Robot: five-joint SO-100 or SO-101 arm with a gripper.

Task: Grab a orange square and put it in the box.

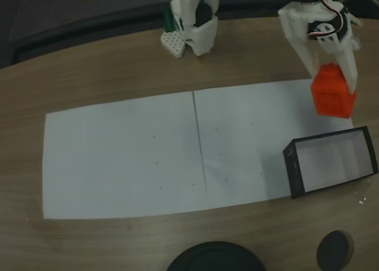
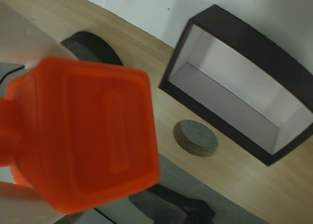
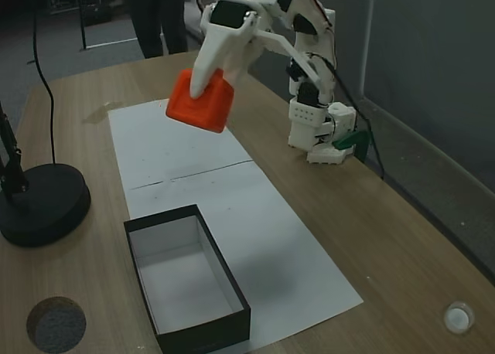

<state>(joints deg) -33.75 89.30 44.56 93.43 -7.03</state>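
Your gripper [image 3: 203,99] has its fingers closed on the orange square [image 3: 200,103], held in the air short of the box [image 3: 203,335], so if you release here it drops on the white paper [image 3: 178,149] or clips the wall.

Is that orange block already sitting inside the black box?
No, the block hangs in the air in the pincer, and the box below holds nothing.
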